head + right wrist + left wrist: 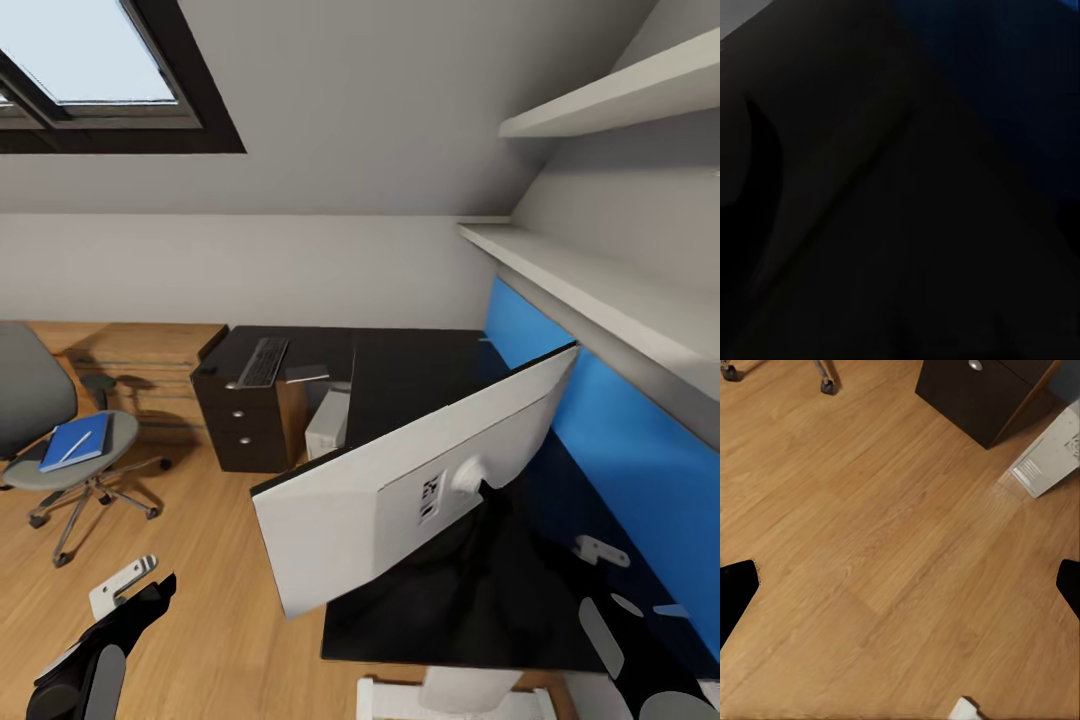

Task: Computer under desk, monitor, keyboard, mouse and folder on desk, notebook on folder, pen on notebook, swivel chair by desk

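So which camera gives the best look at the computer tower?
The head view: the computer stands partly hidden on the floor under the desk. The left wrist view catches just one pale corner of it; the right wrist view is too dark to tell.

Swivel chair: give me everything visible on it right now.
The swivel chair stands upright on the wood floor, well apart from the desk, in front of a low wooden dresser. Grey padded seat and back, chrome star base with dark castors, cut off by the head view's left edge. A blue folder lies flat on the seat, with a thin white pen on top. Neither gripper touches it.
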